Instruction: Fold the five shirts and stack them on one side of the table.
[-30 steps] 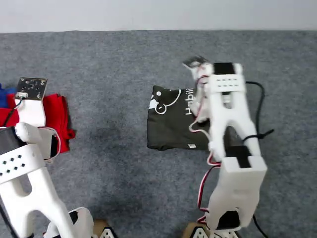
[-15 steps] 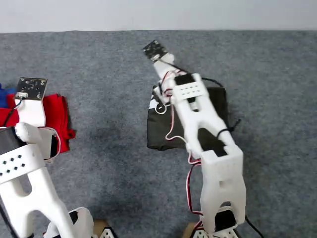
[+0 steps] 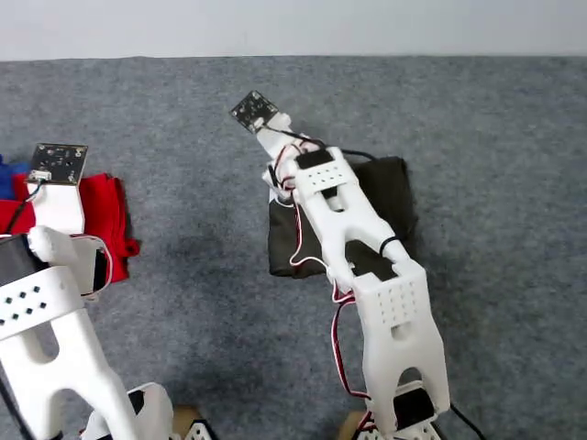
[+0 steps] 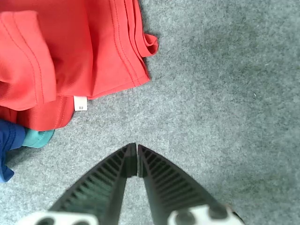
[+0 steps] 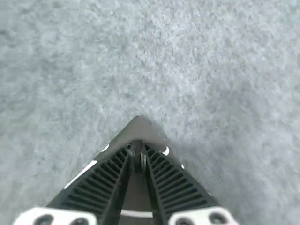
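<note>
A black shirt (image 3: 385, 197) lies folded in the middle of the grey table, mostly under the right arm. In the right wrist view my right gripper (image 5: 138, 157) is shut and empty over a corner of the black shirt (image 5: 139, 129), which pokes out past the fingertips just above the carpet. From above, that gripper (image 3: 277, 181) sits at the shirt's far left corner. A red shirt (image 3: 105, 215) tops a pile at the left edge. My left gripper (image 4: 136, 161) hangs shut and empty over bare carpet beside the red shirt (image 4: 61, 51).
Blue cloth (image 4: 7, 140) and teal cloth (image 4: 38, 137) peek out under the red shirt. Grey carpet (image 3: 193, 266) lies bare between the pile and the black shirt. A pale wall (image 3: 293, 27) bounds the far side.
The right arm has swung left across the black shirt. The white print that faced up is now covered. The left arm has stayed still.
</note>
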`<state>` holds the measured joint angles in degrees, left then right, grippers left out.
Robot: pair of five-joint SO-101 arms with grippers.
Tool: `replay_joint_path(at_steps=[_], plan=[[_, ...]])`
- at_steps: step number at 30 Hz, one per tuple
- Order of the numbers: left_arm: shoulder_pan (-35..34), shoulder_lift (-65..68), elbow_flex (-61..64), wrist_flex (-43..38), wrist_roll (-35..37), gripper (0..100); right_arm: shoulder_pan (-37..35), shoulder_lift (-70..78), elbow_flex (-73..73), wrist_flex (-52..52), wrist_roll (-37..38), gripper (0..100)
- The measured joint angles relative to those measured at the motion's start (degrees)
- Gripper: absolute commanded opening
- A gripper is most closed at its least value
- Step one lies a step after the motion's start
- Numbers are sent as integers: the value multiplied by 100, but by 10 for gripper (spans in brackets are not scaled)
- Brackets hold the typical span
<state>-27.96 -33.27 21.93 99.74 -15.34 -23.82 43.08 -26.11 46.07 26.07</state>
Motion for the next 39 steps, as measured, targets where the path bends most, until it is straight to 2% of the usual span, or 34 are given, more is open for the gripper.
replay_joint_path(at_steps=[12, 20, 25, 32, 39], plan=[[0, 0, 0, 0, 0, 8, 44, -1310, -211, 3103, 0, 9], [0, 0, 0, 0, 0, 8, -369, -1635, -211, 5196, -176, 9], [0, 0, 0, 0, 0, 8, -686, -1477, -229, 5354, -501, 9], [0, 0, 325, 0, 0, 8, -1231, -185, -229, 5310, -563, 9], [0, -123, 404, 0, 0, 8, -1363, -308, -519, 5415, -563, 9]])
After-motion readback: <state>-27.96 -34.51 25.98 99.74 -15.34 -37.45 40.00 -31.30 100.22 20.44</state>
